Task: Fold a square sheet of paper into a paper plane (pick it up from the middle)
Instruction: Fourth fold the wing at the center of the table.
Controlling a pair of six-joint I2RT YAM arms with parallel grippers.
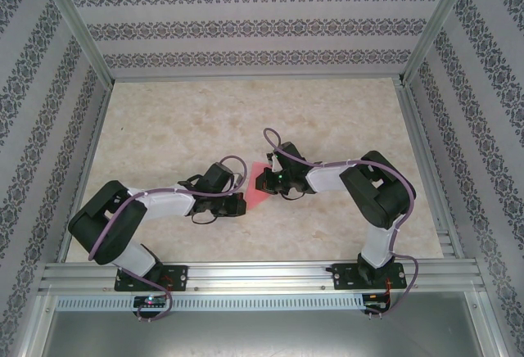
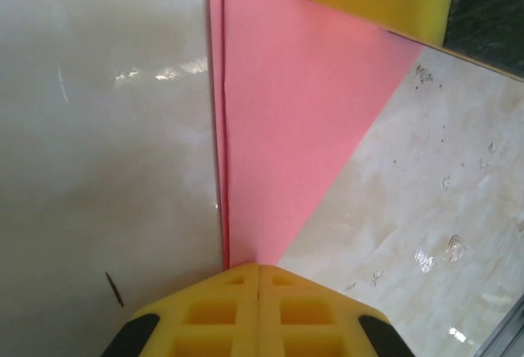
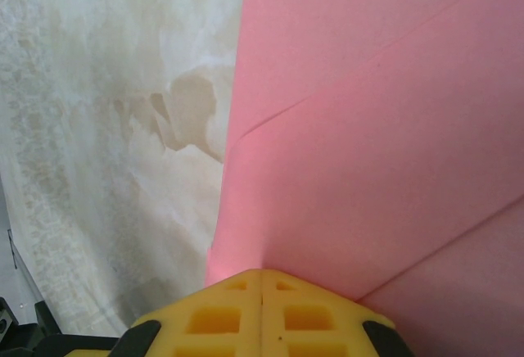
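Where under left fingers (image 2: 211, 318) and right fingers (image 3: 214, 321), paper plane (image 1: 259, 188) hidden.

Wallpapered walls (image 1: 246, 25) close in three sides, white with horizontal bands of grey floral ornament. Bare aluminium posts (image 1: 78, 25) stand slanting at the back corners. The surface (image 1: 205, 119) is pale beige with a marbled pattern, glossy enough to catch small glints of soft, even light. An aluminium rail (image 1: 262, 273) runs along its near edge, with a grey metal sheet (image 1: 262, 332) in front of it.

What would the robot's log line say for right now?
pink paper: partly folded, lying on table | left jaws: shut, tips at paper's pointed end | right jaws: shut, tips on paper | stage: mid-fold
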